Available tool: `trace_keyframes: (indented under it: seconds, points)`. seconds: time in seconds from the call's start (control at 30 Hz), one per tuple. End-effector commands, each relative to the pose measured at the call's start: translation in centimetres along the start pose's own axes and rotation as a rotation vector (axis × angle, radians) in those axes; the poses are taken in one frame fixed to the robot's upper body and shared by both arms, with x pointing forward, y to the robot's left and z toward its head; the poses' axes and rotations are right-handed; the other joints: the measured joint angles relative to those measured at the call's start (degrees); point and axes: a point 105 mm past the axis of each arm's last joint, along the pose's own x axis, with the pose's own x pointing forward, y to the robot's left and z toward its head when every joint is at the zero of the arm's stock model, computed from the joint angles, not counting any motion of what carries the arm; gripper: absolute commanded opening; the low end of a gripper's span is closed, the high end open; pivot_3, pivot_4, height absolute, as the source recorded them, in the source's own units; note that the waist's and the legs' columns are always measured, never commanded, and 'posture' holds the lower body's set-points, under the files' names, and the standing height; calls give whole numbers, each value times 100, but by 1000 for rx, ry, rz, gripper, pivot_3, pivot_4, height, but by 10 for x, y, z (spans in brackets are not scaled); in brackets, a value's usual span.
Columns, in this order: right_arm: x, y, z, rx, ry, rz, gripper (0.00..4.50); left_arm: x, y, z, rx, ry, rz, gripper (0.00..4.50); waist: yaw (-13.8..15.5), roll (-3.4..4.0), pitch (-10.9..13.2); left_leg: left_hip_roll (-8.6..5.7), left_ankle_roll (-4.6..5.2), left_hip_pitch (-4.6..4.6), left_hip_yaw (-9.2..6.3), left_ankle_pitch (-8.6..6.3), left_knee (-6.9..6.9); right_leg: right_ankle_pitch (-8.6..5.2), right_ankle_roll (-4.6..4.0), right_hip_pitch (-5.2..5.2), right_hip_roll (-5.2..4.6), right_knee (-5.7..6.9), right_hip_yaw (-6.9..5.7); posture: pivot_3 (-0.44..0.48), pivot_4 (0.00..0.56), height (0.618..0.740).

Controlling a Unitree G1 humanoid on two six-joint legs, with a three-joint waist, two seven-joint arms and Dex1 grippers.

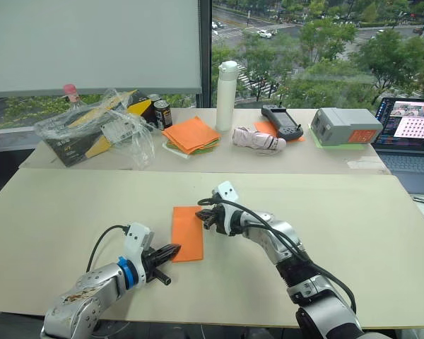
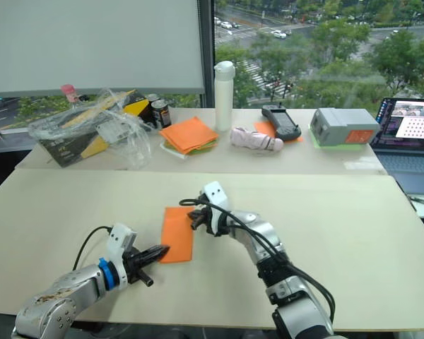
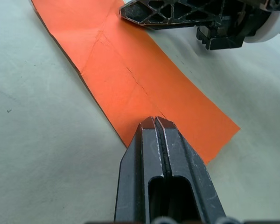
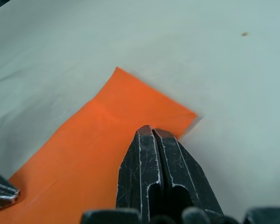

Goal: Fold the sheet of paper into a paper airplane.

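We have both sets of fingers pressed together, tips down on the sheet of paper (image 1: 188, 232): left gripper (image 1: 171, 251) near end, right gripper (image 1: 203, 214) far edge; paper flat on surface (image 1: 353, 226), long axis running away from us

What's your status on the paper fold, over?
Left gripper shut, tip on the near edge of the sheet of paper. Right gripper shut, tip on its far edge. Paper flat, folded to a strip. Nothing in the way.

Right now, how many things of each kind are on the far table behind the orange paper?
Bottles: 2, white bottle and clear bottle with pink cap
Cans: 2, black can and one behind it
Paper stacks: 1, stack of orange and green sheets
Remote controllers: 1, black controller
Grey boxes: 1, grey box
Plastic-wrapped boxes: 1, box in clear plastic
Rolled cloths: 1, white bundle
Total: 9
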Motion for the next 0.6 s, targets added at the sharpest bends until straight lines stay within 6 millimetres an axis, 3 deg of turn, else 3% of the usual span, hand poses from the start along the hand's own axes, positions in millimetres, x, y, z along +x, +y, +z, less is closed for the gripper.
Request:
trace_keyframes:
  seconds: [0.03,0.27,0.5,0.6]
  points:
    - [-5,-19,3,0,-17,-107,33,-2,2,0,10,6,12,0,0,0,0,0,0,0,0,0,0,0,0,0,0,0,0,0,150,740]
    - [-6,0,3,-45,-8,-12,33,-1,2,1,14,6,8,0,-9,1,1,0,0,-2,1,0,-4,0,0,-4,0,-1,1,0,150,740]
    - [-11,8,28,-16,-136,25,33,-1,2,0,14,9,7,0,-16,2,2,0,0,-6,1,0,-7,0,0,-11,0,-3,2,0,150,740]
    - [-12,15,29,-25,-134,64,33,0,2,0,13,10,6,0,-16,3,2,1,0,-11,1,0,-7,0,0,-15,0,-3,2,0,150,740]
